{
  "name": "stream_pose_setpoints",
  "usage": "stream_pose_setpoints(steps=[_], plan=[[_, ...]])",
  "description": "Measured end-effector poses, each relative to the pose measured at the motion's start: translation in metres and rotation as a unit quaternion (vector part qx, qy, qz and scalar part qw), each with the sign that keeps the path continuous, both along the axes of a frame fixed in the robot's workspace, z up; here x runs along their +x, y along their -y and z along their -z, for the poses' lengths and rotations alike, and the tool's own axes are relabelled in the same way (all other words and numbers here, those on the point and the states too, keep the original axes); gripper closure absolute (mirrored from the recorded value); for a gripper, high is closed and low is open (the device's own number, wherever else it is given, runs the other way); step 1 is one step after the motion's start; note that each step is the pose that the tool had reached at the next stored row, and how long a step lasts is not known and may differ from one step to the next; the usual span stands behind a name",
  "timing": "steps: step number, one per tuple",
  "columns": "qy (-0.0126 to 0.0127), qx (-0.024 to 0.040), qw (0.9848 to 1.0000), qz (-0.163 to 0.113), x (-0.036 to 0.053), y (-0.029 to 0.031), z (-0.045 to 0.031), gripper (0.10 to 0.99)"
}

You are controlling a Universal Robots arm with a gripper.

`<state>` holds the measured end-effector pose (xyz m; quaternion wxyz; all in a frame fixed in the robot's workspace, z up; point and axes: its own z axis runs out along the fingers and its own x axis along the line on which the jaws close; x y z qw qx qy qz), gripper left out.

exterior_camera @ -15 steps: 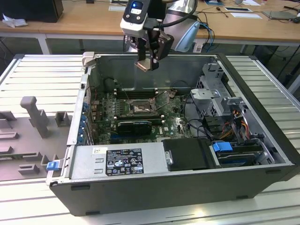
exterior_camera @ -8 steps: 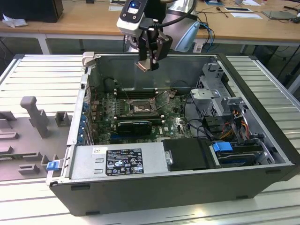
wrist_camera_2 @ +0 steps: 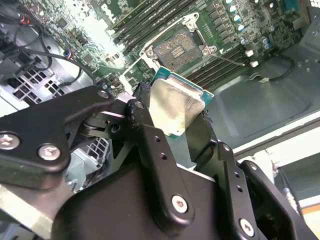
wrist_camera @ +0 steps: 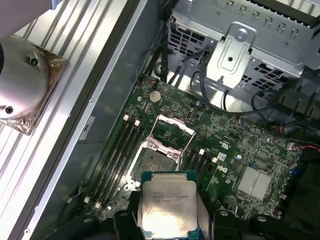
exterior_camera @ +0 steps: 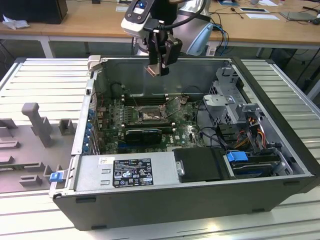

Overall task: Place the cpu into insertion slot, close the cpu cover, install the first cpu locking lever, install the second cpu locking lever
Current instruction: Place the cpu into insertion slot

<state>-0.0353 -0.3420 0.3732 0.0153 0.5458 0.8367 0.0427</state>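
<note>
Second wrist view: pinching the cpu by two opposite edges in the gripper.
Held above the motherboard, apart from the bare insertion slot.

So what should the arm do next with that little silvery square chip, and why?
Probably lower straight toward the square dark-pinned socket: the black gripper holds the silvery-grey square chip above the open case, and the socket's thin metal cover frame looks raised.

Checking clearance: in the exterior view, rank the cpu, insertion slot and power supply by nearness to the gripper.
1. cpu, held in the gripper.
2. insertion slot, below on the board.
3. power supply, along the case wall nearest the camera.
</note>
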Motion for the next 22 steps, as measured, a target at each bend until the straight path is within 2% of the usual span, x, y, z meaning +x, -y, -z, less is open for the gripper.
stream_pose_setpoints(steps=[10, 16, 22], plan=[[0.0, 0.0, 0.9992, 0.039, 0.0, 0.0, 0.0001, 0.557], [0.0, 0.0, 0.9979, 0.065, 0.0, 0.0, 0.0001, 0.557], [0.0, 0.0, 0.9958, 0.092, 0.0, 0.0, 0.0002, 0.557]])
